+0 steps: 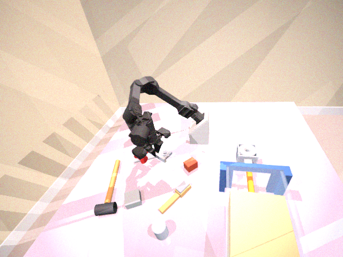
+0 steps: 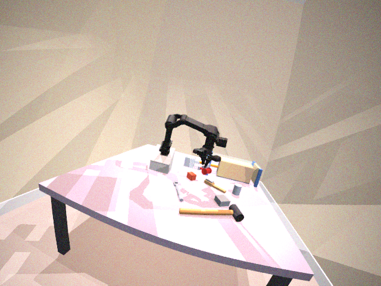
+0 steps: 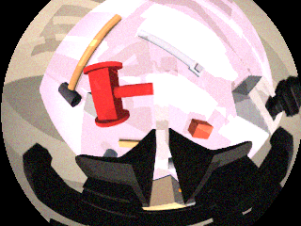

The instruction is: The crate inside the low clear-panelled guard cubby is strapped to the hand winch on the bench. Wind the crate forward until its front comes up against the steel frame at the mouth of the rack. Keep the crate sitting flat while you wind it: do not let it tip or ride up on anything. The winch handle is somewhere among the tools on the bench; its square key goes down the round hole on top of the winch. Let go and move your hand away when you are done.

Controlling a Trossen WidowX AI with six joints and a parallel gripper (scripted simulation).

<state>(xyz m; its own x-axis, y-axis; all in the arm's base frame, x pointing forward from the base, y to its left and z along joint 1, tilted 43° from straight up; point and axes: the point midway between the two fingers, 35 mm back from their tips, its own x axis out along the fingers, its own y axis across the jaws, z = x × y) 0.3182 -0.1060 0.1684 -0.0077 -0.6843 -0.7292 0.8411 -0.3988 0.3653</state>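
My gripper (image 1: pixel 157 152) (image 2: pixel 205 164) (image 3: pixel 161 132) is shut on the grey bar of the winch handle (image 1: pixel 165 156) (image 3: pixel 162 120) and holds it above the bench. The handle's red spool-shaped grip (image 1: pixel 143 159) (image 2: pixel 206 170) (image 3: pixel 105 94) sticks out to one side. Its square key cannot be made out clearly. The grey winch (image 1: pixel 247 150) (image 2: pixel 189 161) stands away from the handle, with the round hole on top. A yellow strap (image 1: pixel 250 181) runs from it through the blue frame (image 1: pixel 257 166) toward the tan crate (image 1: pixel 257 221) (image 2: pixel 233 169), which sits flat inside the clear-panelled cubby.
An orange-red block (image 1: pixel 190 164) (image 2: pixel 191 176) (image 3: pixel 199 128) lies near the gripper. A brush (image 1: pixel 174 199), a grey block (image 1: pixel 133 199), a grey cylinder (image 1: pixel 160 231), a mallet (image 1: pixel 105 209) (image 2: pixel 206 211) and a slim grey tool (image 2: pixel 178 192) (image 3: pixel 171 49) are on the bench.
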